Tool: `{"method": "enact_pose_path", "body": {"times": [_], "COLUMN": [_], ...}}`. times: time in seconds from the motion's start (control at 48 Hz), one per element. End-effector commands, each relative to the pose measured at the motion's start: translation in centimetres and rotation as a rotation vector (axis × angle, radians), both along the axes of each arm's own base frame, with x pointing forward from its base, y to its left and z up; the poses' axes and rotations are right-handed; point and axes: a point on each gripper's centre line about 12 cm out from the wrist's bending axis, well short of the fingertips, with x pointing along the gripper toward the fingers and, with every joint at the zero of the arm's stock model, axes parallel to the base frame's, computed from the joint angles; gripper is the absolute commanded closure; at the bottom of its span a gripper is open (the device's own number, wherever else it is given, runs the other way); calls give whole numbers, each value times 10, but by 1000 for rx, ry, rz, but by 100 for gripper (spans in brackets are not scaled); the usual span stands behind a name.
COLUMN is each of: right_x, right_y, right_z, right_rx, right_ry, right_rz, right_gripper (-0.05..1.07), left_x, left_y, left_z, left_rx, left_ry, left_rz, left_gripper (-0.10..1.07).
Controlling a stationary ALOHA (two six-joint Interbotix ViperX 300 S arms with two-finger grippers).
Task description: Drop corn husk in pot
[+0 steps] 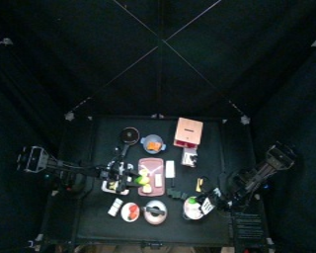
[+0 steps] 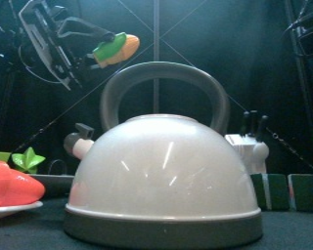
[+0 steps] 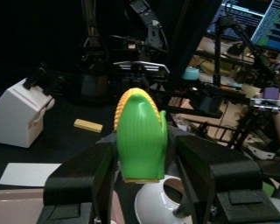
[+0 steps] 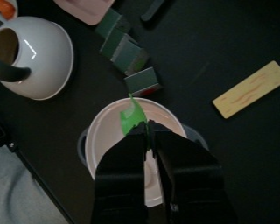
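Note:
A small green corn husk (image 4: 133, 114) lies over the far rim of the pale pink pot (image 4: 108, 136), right at the tips of my right gripper (image 4: 150, 131), which hangs directly over the pot. Whether the husk is still pinched does not show. From above, the pot (image 1: 194, 209) sits at the table's front right, under the right gripper (image 1: 207, 201). My left gripper (image 3: 140, 166) is raised over the left side of the table, its fingers (image 3: 90, 171) shut on a green corn cob with a yellow tip (image 3: 140, 131). The cob (image 2: 117, 46) also shows high up in the front view.
A big white kettle (image 2: 166, 176) fills the front view, with a red tomato (image 2: 9, 186) on a plate beside it. Near the pot are the kettle, several small green blocks (image 4: 129, 52) and a yellow bar (image 4: 254, 87). A pink box (image 1: 190, 130) stands at the back.

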Motion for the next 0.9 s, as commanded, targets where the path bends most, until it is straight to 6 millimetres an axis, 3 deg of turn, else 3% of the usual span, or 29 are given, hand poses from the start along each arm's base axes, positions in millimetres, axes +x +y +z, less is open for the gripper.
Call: {"method": "enact_pose_path", "body": {"times": [0.0,0.312,0.5,0.646,0.771,0.875], "right_x": [1,-1,10,37,76,108], "right_y": [4,14,6,-19,-44,-52], "right_z": [3,1,6,25,54,80], "right_rx": [20,70,30,-86,-189,-337], "right_ry": [-8,5,-40,-182,-325,-451], "right_rz": [11,37,35,38,30,114], "right_gripper": [58,23,22,22,22,22], "left_x": [2,3,4,5,5,5], "left_y": [-1,2,4,1,1,1], "left_z": [4,3,1,0,0,-1], "left_rx": [3,6,6,4,-1,0], "left_ry": [-10,5,13,22,21,24], "left_rz": [-2,10,17,8,10,12], "left_gripper": [30,30,31,31,31,31]}}
